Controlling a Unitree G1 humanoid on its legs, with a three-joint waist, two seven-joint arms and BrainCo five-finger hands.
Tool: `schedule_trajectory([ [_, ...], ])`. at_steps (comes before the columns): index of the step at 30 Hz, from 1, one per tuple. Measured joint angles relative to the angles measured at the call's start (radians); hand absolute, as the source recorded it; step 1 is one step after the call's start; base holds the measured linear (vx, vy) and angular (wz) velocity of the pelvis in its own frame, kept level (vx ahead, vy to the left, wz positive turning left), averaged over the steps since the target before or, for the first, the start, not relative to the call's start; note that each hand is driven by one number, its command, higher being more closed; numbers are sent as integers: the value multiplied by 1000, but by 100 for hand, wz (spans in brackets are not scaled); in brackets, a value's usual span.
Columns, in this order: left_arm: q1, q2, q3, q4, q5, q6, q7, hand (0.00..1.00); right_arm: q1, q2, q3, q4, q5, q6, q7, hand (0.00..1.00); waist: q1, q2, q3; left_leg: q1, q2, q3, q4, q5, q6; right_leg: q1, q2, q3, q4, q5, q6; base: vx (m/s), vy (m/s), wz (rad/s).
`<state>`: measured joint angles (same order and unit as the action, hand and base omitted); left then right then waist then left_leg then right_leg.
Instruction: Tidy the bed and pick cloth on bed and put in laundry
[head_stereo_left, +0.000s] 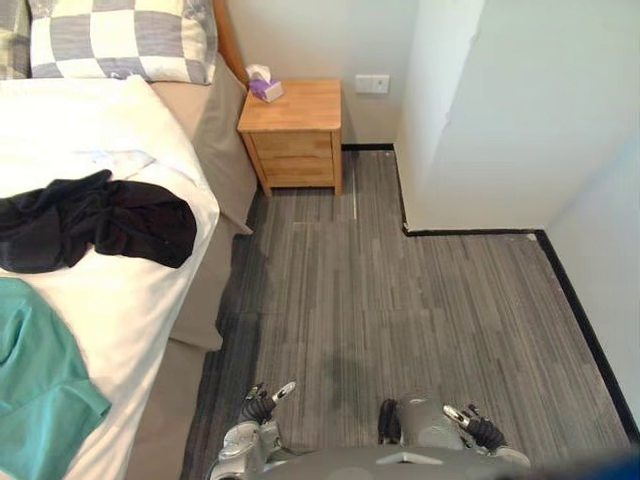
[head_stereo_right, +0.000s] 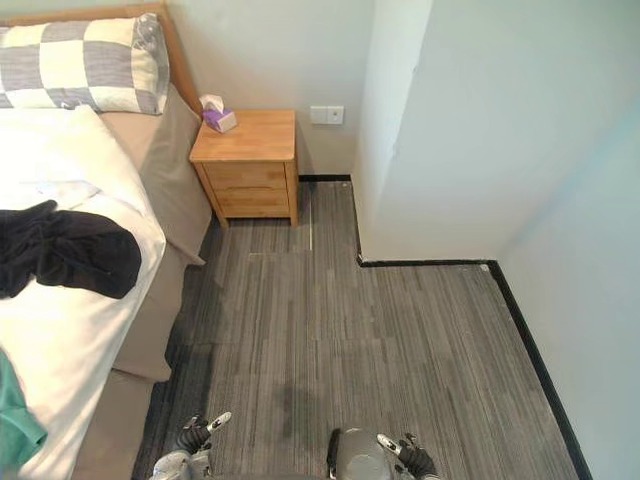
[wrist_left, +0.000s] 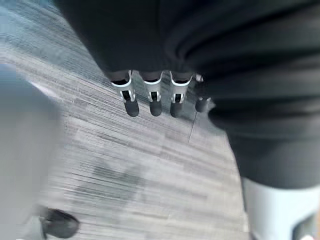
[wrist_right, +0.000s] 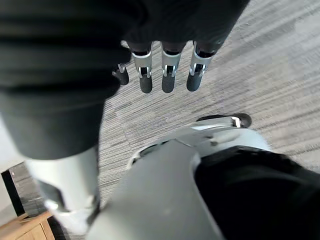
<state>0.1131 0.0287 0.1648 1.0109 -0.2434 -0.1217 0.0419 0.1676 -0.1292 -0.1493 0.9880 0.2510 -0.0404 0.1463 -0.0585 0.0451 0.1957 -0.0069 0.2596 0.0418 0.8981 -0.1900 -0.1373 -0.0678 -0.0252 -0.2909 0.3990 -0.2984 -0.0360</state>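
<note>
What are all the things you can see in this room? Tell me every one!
black cloth: one, black, crumpled on the bed, on top of the white duvet
teal cloth: one, teal, on the near end of the bed
duvet: one, white, spread over the bed
checked pillow: one clearly seen, grey and white, at the head of the bed
bed: one, beige side, along the left
nightstand: one, light wood, beside the bed against the wall
tissue box: one, purple with a white tissue, on the nightstand's back corner
wall plate: one, white, on the wall right of the nightstand
floor: grey striped carpet
left hand: silver fingers straight, over the floor, holding nothing
right hand: the same
</note>
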Motion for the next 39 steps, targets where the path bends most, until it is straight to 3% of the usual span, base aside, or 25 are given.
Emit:
schedule_trajectory([
  [1,0,-3,21,-23,2,-6,-1,0,4,-6,1,6,-4,4,0,0,15,6,3,-73,21,13,134,-20,7,68,19,-3,-48,1,-20,305,-78,5],
  [3,2,-1,24,-41,2,-10,-6,0,4,-8,-1,13,-21,11,0,0,28,5,3,-135,16,51,153,-55,26,134,20,-1,-104,9,-27,308,-42,-5],
  [6,2,-6,23,-56,2,-21,-38,0,2,-6,-5,11,-43,16,7,0,51,0,6,-225,-46,136,-65,-106,54,220,-10,20,-185,15,-12,357,82,-30],
  [7,0,-5,23,-62,3,-24,-42,0,2,-3,-5,10,-49,19,9,0,58,-9,10,-239,-84,176,-194,-100,59,244,-37,36,-200,10,13,491,213,-45],
  [8,-4,-6,23,-64,2,-28,-43,0,2,1,-8,8,-61,21,12,0,58,-14,14,-247,-119,231,-370,-47,73,272,-69,53,-211,-10,48,415,184,-41],
  [9,-4,-7,23,-63,2,-28,-43,0,2,0,-8,7,-62,22,15,0,58,-14,14,-248,-123,239,-412,-27,76,277,-73,57,-212,-15,55,453,228,-39],
  [10,-8,-9,25,-64,-1,-27,-43,0,3,3,-8,7,-78,22,20,0,67,-22,16,-237,-133,286,-488,75,145,298,-96,74,-218,-33,85,419,196,-36],
  [12,-27,-3,22,-72,-1,-17,-39,0,-2,17,3,-10,-81,21,30,0,72,-48,6,-215,-165,331,-514,65,164,312,-121,82,-266,13,92,573,239,-33],
  [13,-39,2,23,-86,-5,-16,-38,0,-13,39,4,-21,-81,14,34,0,75,-60,18,-258,-130,369,-416,56,178,333,-120,85,-329,87,91,456,211,-29],
  [14,-54,23,30,-83,-12,-17,-37,0,-41,47,4,-27,-81,11,32,0,95,-59,52,-329,-89,421,-270,29,154,362,-124,93,-340,122,106,449,278,-18],
  [15,-59,30,26,-81,-19,-14,-37,0,-39,44,4,-25,-83,12,29,0,93,-78,41,-321,-109,420,-368,33,147,375,-136,89,-340,117,112,288,231,-12],
  [16,-52,25,-1,-69,-22,-8,-36,0,-28,36,3,-17,-100,12,19,0,91,-60,34,-297,-115,424,-486,109,260,392,-123,89,-335,108,126,347,251,11],
  [17,-53,35,-8,-61,-38,-3,-36,0,-40,47,12,-8,-110,16,16,0,96,-75,23,-288,-140,441,-478,82,246,396,-151,77,-328,103,133,296,185,8],
  [21,-56,38,-19,-45,-42,10,-36,0,-73,55,14,12,-118,23,6,0,102,-75,18,-273,-182,437,-457,20,257,411,-185,77,-293,137,154,244,114,18],
  [23,-54,40,-19,-34,-37,20,-37,0,-77,54,-2,24,-117,23,-1,0,106,-74,13,-220,-222,423,-499,3,251,374,-215,81,-142,142,164,214,109,25],
  [25,-51,56,-52,-22,5,24,-37,0,-83,51,-31,35,-116,22,-4,0,102,-87,4,-128,-275,402,-593,-18,223,221,-295,88,243,230,222,244,131,33],
  [26,-52,59,-66,-13,15,23,-36,0,-84,51,-40,36,-116,21,-3,0,96,-89,4,-89,-291,384,-620,-22,216,154,-320,97,400,253,215,232,98,37],
  [28,-48,73,-94,-6,30,25,-34,0,-87,46,-39,28,-117,-2,-5,0,81,-88,6,15,-301,349,-680,-32,205,24,-324,90,615,151,153,269,51,42],
  [29,-38,78,-100,-5,28,24,-33,0,-94,46,-37,28,-117,-20,-2,0,70,-82,8,69,-298,329,-713,-33,204,-30,-304,73,628,85,142,270,21,39],
  [31,-39,78,-128,3,22,24,-32,0,-99,51,-32,26,-116,-47,0,0,60,-83,7,124,-281,287,-731,-45,195,-95,-260,42,533,24,122,303,-88,65],
  [33,-54,74,-141,19,20,25,-34,0,-109,52,-32,26,-113,-64,1,0,42,-76,7,147,-253,221,-733,-51,191,-144,-213,22,343,18,116,320,-169,103],
  [35,-68,64,-144,32,19,25,-32,0,-111,54,-37,21,-95,-71,1,0,35,-58,17,164,-202,120,-715,-77,158,-169,-144,75,41,95,117,415,-298,124],
  [37,-65,62,-138,30,19,24,-30,0,-101,61,-38,12,-90,-71,1,0,36,-58,19,164,-176,48,-668,-121,115,-159,-105,166,-135,190,115,577,-467,124],
  [38,-61,58,-114,30,19,24,-29,0,-94,72,-38,7,-76,-74,1,0,37,-69,17,171,-170,2,-621,-162,85,-135,-98,196,-151,324,107,515,-440,114],
  [39,-57,49,-108,34,19,25,-26,0,-95,62,-41,0,-74,-77,0,0,37,-44,25,183,-145,-12,-609,-171,75,-131,-82,181,-106,301,61,518,-421,88],
])
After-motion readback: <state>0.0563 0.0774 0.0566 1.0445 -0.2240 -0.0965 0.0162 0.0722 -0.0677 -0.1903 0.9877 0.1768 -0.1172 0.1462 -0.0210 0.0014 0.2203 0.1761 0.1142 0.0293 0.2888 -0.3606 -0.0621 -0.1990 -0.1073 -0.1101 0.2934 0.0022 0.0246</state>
